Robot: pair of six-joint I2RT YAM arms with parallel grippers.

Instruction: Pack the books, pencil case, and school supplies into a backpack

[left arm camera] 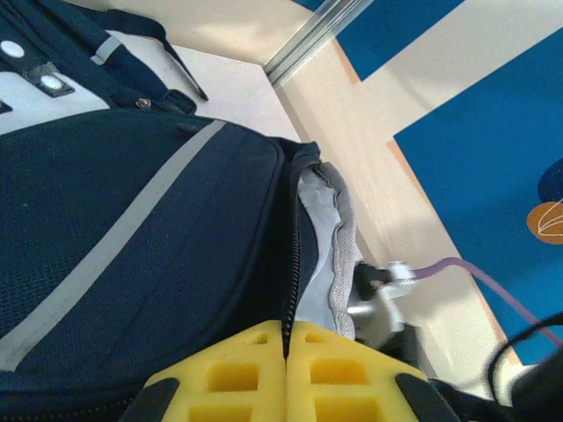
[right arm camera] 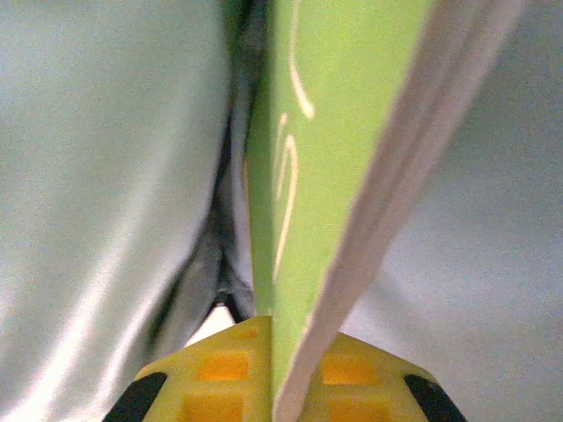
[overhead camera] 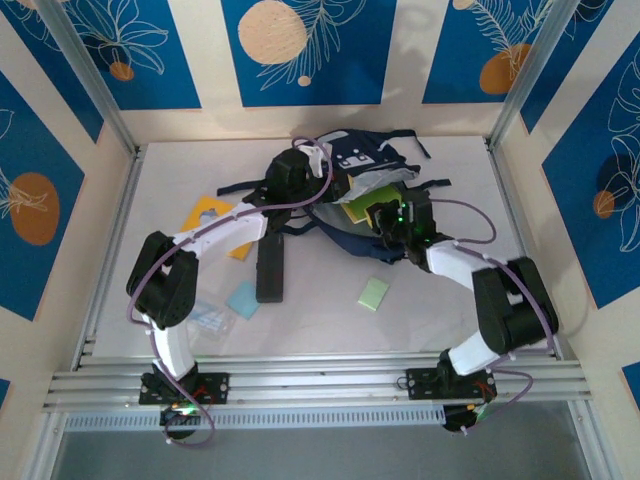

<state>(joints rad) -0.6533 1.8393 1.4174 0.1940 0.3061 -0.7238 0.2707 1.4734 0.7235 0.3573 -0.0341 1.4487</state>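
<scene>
The navy backpack (overhead camera: pixel 365 165) lies at the back middle of the table with its mouth held apart. My left gripper (overhead camera: pixel 312 168) (left arm camera: pixel 288 327) is shut on the zipper edge of the backpack (left arm camera: pixel 132 264). My right gripper (overhead camera: pixel 388 218) (right arm camera: pixel 281 338) is shut on the lime-green book (overhead camera: pixel 362 208) (right arm camera: pixel 325 132), which stands edge-on inside the backpack's pale grey lining (right arm camera: pixel 97 193). The orange-yellow book (overhead camera: pixel 212 214) lies at the left, partly under my left arm. The black pencil case (overhead camera: pixel 270 266) lies in the middle. A light blue pad (overhead camera: pixel 242 299), a pale green pad (overhead camera: pixel 374 293) and a clear plastic piece (overhead camera: pixel 211 316) lie nearer the front.
Metal frame posts (overhead camera: pixel 95 90) and blue-and-cream patterned walls (overhead camera: pixel 300 50) close in the table on three sides. An aluminium rail (overhead camera: pixel 320 385) runs along the near edge by the arm bases. Purple cables (overhead camera: pixel 470 210) loop off both arms.
</scene>
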